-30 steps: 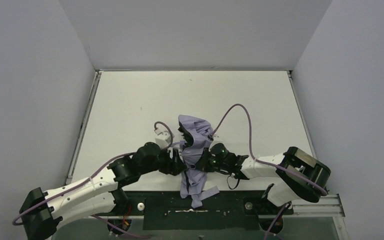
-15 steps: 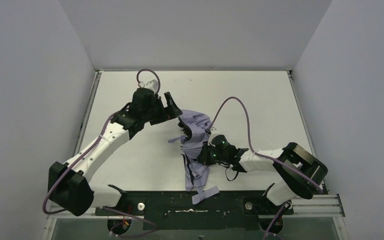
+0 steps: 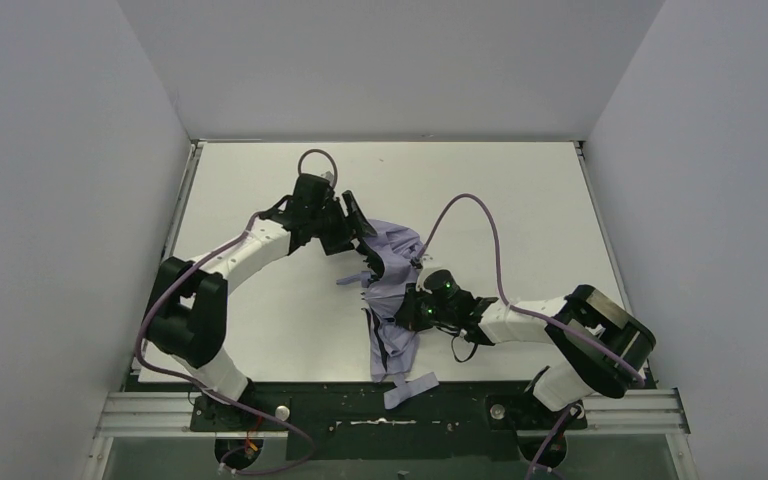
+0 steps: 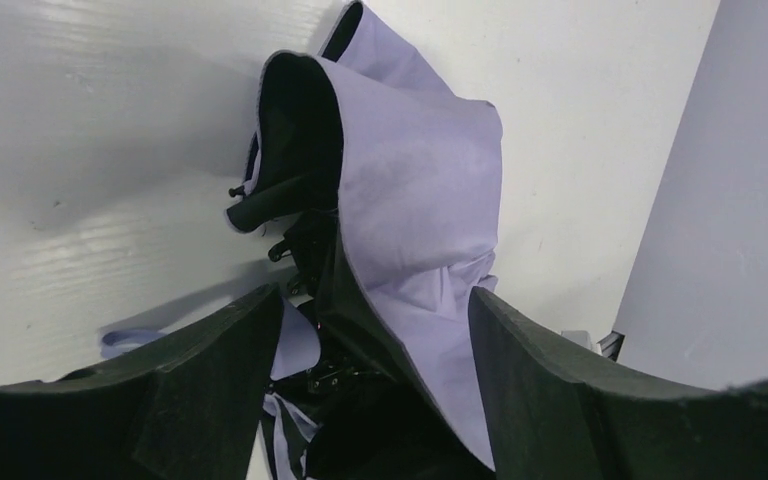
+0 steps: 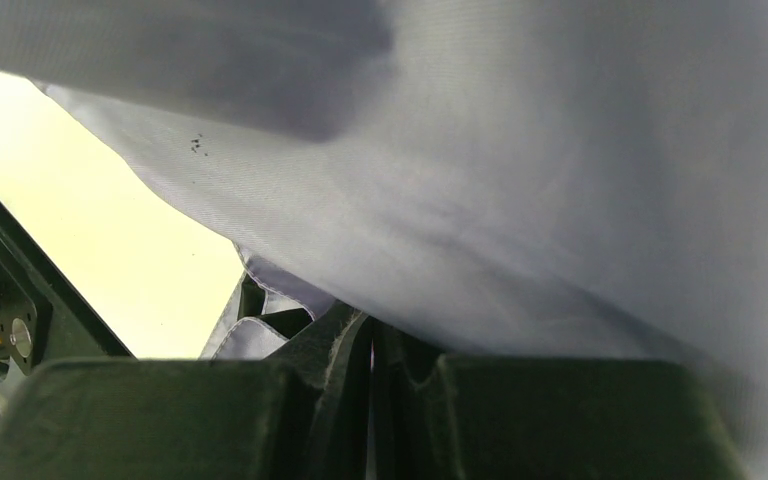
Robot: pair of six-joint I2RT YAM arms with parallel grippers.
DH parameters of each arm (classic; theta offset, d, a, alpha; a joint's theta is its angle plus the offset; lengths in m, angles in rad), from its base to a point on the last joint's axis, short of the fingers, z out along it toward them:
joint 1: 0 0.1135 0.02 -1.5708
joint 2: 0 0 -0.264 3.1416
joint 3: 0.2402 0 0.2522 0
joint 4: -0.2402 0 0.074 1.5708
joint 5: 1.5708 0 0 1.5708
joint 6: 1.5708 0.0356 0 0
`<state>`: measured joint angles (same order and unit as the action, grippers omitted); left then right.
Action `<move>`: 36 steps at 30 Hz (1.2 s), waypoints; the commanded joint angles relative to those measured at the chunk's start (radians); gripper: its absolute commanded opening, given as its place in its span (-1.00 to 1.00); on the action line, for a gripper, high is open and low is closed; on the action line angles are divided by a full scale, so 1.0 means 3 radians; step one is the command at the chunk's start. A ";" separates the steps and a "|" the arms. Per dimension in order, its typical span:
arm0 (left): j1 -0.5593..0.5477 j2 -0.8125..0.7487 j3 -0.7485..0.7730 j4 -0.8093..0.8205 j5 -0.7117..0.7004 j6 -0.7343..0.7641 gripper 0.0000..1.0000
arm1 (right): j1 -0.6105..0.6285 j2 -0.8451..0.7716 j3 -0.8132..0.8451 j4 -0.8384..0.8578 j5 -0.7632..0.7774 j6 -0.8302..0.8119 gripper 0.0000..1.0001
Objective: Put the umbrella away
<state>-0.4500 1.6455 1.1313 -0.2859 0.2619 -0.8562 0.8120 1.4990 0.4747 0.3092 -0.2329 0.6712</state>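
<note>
Top view: the umbrella (image 3: 390, 290) lies crumpled on the table (image 3: 520, 220), its lavender fabric trailing to the near edge, unchanged from half a second ago; the left gripper (image 3: 358, 232) has edged closer to its far end. Left wrist: jaws apart, straddling fabric. Right wrist: right gripper (image 5: 370, 335) closed, fabric draped over its tips; whether it pinches any, I cannot tell

The umbrella (image 3: 395, 275) blocks the middle of the table (image 3: 540, 190); bare surface lies far and right.
</note>
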 commanded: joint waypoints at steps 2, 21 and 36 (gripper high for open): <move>0.0017 0.0152 0.0276 0.0370 0.0135 -0.0069 0.14 | -0.0032 0.0205 -0.0139 -0.0362 0.0260 -0.0080 -1.00; 0.0017 0.0164 0.0940 0.0843 0.0911 -0.0344 -1.00 | -0.0032 0.0264 -0.0120 -0.0318 0.0320 0.0006 -1.00; -0.0410 -0.0508 0.0394 0.1310 0.1066 -0.0195 -1.00 | -0.0035 0.0237 -0.0134 0.0079 0.0407 0.0224 -1.00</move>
<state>-0.5385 1.6146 1.2964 -0.0235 0.5842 -0.9394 0.8108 1.5291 0.4580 0.4023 -0.2092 0.7460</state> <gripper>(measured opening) 0.004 0.031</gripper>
